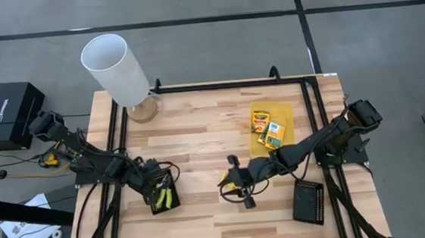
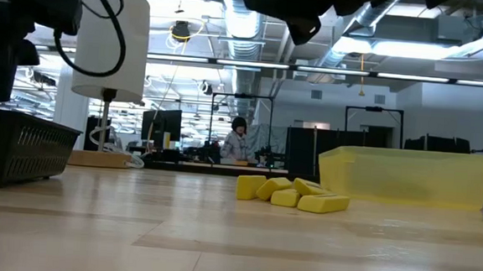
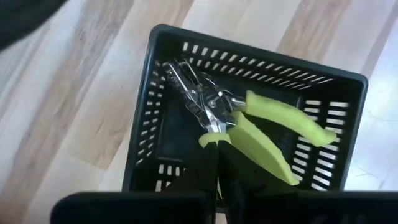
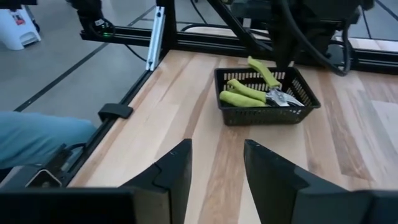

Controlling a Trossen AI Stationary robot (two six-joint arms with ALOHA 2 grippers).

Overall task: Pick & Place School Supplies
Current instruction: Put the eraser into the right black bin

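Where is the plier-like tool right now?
In the high view, the plier-like tool lies inside the black mesh tray on the table's left side, beneath the left gripper.

Plier tool [image 3: 249, 121] – yellow-green handles; mesh tray [image 3: 168, 81] – black; sticks [image 2: 292, 193] yellow.

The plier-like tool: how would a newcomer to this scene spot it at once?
Start at the white lamp at the table's far left corner, then come toward the near edge to the black mesh tray under the left hand. The plier-like tool lies inside it: metal jaws and yellow-green handles, unlike the flat boxes and short yellow sticks elsewhere.
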